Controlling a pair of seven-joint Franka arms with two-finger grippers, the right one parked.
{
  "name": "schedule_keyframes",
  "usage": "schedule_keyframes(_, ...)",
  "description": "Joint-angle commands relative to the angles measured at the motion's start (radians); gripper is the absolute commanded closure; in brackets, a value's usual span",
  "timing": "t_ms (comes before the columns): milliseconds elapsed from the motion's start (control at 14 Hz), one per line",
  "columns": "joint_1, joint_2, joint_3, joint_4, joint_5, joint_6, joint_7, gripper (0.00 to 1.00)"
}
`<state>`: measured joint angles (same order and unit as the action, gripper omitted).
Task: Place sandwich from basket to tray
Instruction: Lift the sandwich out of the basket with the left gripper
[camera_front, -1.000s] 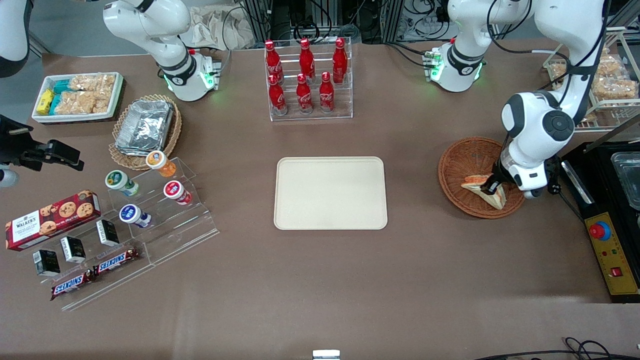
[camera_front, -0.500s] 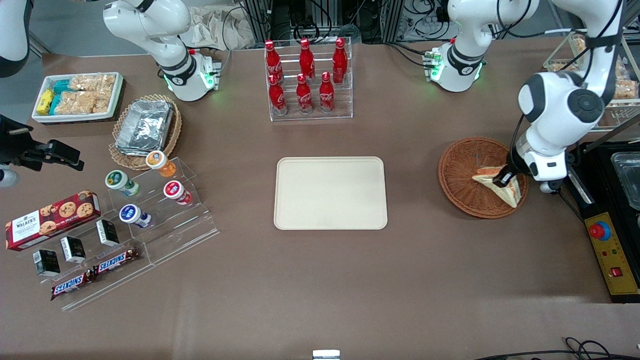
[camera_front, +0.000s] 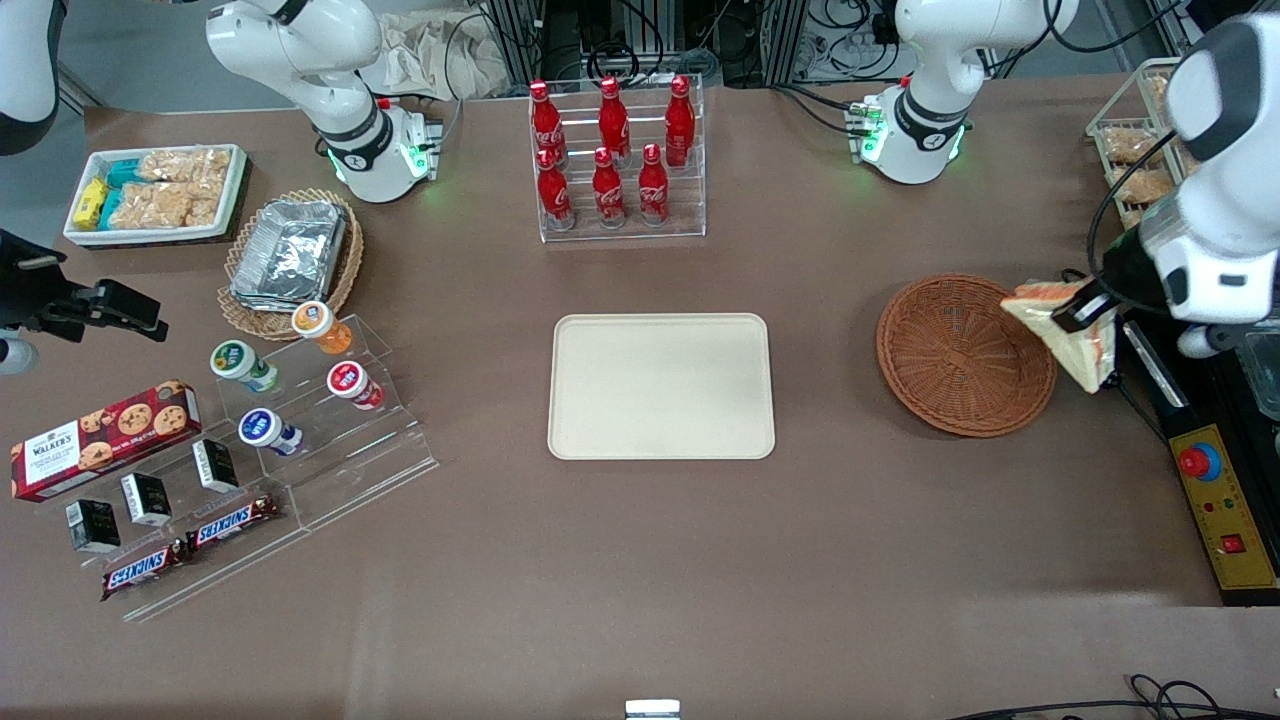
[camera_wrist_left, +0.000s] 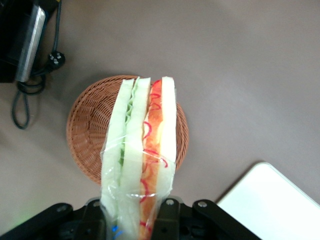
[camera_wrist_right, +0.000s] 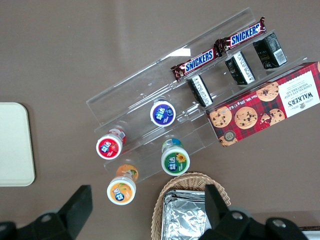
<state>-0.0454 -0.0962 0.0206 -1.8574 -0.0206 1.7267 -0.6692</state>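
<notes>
The wrapped sandwich (camera_front: 1066, 333) hangs in the air beside the rim of the reddish-brown wicker basket (camera_front: 955, 355), held by my left gripper (camera_front: 1080, 306), which is shut on it. Seen from the left wrist, the sandwich (camera_wrist_left: 141, 150) shows white bread with green and orange-red layers, pinched between the black fingers (camera_wrist_left: 167, 222) of the gripper (camera_wrist_left: 131, 225). Below it the basket (camera_wrist_left: 90, 130) is empty. The cream tray (camera_front: 661, 386) lies flat at the table's middle, with nothing on it; a corner of the tray (camera_wrist_left: 272, 200) also shows from the wrist.
A black unit with a yellow control box (camera_front: 1225, 510) stands at the working arm's end, close to the held sandwich. A rack of red bottles (camera_front: 615, 160) stands farther from the camera than the tray. Snack stands (camera_front: 260, 440) and a foil-tray basket (camera_front: 290, 255) sit toward the parked arm's end.
The gripper has lifted the sandwich out of the basket and carried it up and toward the working arm's end; the basket now lies empty.
</notes>
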Motion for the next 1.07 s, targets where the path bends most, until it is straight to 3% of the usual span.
schedule_keyframes(0, -0.001, 0.026, -0.039, 0.174, 0.008, -0.142, 0.074, 1.0)
schedule_keyframes(429, 0.001, 0.053, -0.284, 0.29, -0.007, -0.167, 0.06, 1.0)
schedule_keyframes(714, -0.002, 0.121, -0.422, 0.287, -0.041, -0.142, 0.045, 1.0)
schedule_keyframes(1000, -0.002, 0.216, -0.537, 0.233, -0.029, -0.015, 0.043, 1.0)
